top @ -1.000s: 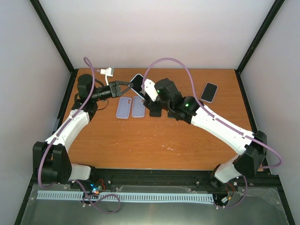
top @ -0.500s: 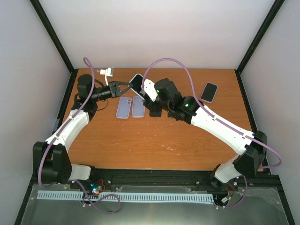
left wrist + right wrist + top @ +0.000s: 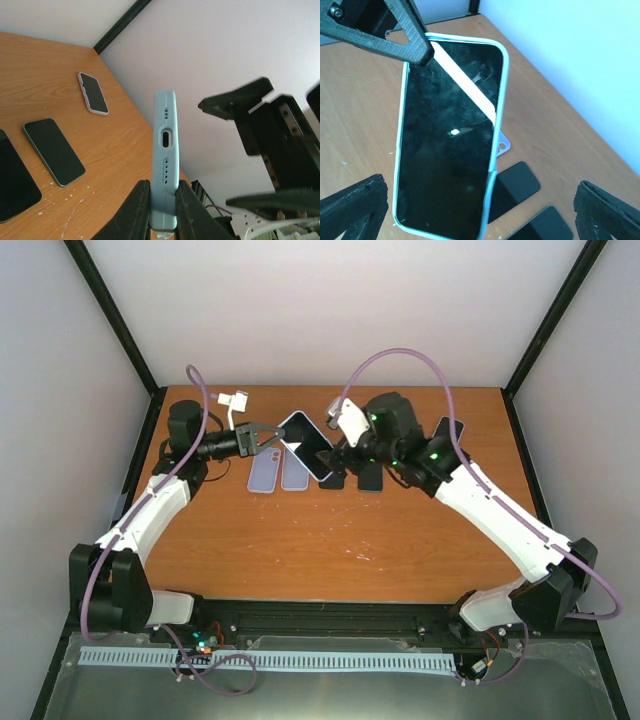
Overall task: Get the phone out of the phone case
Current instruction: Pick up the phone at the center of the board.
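Observation:
The phone has a black screen and sits in a light blue phone case. It is held above the table, tilted. My left gripper is shut on the case's bottom end. In the left wrist view the case edge, with its port opening, stands pinched between the jaws of that gripper. My right gripper is open to the phone's right. In the right wrist view the screen lies beyond the wide-spread right gripper, untouched.
Two empty lilac cases lie below the held phone. Two dark bare phones lie beside them. Another cased phone rests at the back right. A white connector is fixed to my left gripper's wrist.
My left gripper shut on the case's end. My right gripper opened wide and drew back to the right. The phone swung down and right, its screen now facing up.

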Robot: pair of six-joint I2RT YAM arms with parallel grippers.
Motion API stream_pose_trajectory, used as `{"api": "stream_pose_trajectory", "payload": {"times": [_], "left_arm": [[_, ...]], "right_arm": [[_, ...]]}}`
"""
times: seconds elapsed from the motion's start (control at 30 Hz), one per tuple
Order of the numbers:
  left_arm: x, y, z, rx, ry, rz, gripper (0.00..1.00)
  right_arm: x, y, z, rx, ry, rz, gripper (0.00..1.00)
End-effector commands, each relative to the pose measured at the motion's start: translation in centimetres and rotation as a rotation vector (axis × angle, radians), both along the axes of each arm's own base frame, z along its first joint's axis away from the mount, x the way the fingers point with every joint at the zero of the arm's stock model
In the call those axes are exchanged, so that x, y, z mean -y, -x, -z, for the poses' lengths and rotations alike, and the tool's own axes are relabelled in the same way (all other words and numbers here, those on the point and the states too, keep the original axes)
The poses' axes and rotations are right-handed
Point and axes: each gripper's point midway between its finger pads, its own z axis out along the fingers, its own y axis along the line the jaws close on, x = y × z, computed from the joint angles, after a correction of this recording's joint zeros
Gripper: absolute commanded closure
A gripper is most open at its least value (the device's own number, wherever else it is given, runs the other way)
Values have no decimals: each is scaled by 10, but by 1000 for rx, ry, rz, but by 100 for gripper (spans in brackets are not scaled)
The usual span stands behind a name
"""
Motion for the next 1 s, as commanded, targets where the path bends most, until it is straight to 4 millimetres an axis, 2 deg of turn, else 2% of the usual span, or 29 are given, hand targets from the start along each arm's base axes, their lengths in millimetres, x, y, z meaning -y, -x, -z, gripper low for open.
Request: {"api": "stream_pose_trajectory", "payload": {"times": [0.0, 0.2, 0.4, 0.5, 0.63, 0.83, 0.97], "left_arm": [[5, 25, -35, 210, -18, 108, 100], [14, 42, -35, 275, -44, 245, 99], [25, 59, -36, 324, -41, 352, 99], [30, 66, -37, 333, -43, 384, 99], [38, 71, -36, 344, -58, 417, 99], [44, 77, -36, 344, -49, 460, 99], [50, 81, -36, 355, -58, 475, 100]], "right_arm": [[10, 25, -7, -186, -123, -130, 0], [31, 35, -1, -401, -214, -201, 0], [24, 52, -8, -476, -214, -323, 1], [19, 64, -11, -531, -247, -394, 7], [14, 60, -4, -566, -237, -368, 16], [4, 71, 3, -555, -175, -403, 20], [-2, 77, 9, -573, -152, -425, 31]]}}
